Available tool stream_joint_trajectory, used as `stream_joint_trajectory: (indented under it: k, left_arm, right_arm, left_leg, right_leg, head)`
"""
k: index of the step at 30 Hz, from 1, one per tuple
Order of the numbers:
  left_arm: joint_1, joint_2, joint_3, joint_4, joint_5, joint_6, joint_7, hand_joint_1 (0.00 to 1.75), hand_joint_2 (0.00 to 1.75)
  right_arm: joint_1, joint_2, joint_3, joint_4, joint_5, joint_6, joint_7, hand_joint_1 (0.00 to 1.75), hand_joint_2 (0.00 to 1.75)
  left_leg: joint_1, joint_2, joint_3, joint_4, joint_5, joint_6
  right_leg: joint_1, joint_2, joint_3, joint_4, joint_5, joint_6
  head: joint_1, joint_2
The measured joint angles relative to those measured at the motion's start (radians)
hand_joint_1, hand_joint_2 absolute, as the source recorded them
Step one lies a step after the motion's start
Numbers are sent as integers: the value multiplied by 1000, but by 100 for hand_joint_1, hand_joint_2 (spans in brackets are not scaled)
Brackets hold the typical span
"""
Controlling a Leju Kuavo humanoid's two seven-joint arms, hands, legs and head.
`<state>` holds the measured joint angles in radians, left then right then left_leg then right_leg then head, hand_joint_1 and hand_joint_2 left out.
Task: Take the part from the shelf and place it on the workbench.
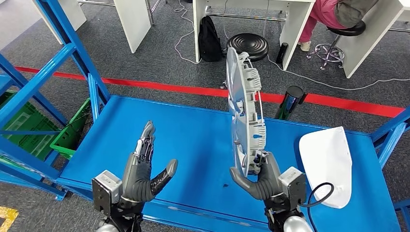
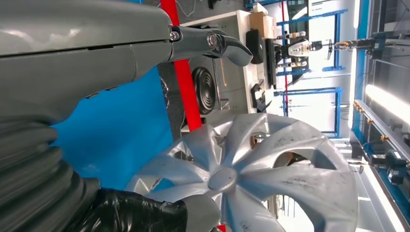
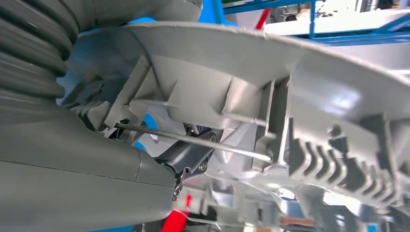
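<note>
Hubcap (image 1: 245,111) upright on edge over blue workbench (image 1: 193,140), right hand (image 1: 261,179) gripping its lower rim, left hand (image 1: 142,171) beside hubcap, fingers spread, holding nothing, white panel (image 1: 326,164) lying beyond hubcap's other side.

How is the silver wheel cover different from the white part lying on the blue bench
The wheel cover is silver-grey, round and spoked; the white part is plain, smooth and more oblong. The wheel cover stands upright on edge, gripped at its lower rim by the right hand; the white part lies on the blue workbench, and no hand touches it. The wheel cover shows ribbed clips on its back; the white part shows none. Both look like plastic shells.
</note>
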<state>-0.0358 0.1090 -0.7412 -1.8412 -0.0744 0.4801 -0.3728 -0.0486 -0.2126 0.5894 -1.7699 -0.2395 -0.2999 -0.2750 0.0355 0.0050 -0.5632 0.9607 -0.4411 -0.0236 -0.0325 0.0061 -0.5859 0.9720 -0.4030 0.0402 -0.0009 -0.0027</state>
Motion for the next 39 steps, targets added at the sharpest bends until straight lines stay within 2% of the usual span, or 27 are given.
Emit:
stream_joint_trajectory:
  k: [16, 39]
  left_arm:
    - [2, 5, 0, -12, -5, 30, 19, 0, 175]
    - [2, 9, 0, -14, -6, 38, 26, 0, 175]
  right_arm:
    - [52, -21, -26, -139, 104, -5, -21, 175, 175]
    - [76, -36, -53, -213, 33, -2, -22, 175, 175]
  left_leg:
    - [0, -1, -1, 0, 0, 0]
    - [0, -1, -1, 0, 0, 0]
  right_leg:
    - [0, 0, 0, 0, 0, 0]
    - [0, -1, 0, 0, 0, 0]
  head:
    - [0, 0]
    - [0, 0]
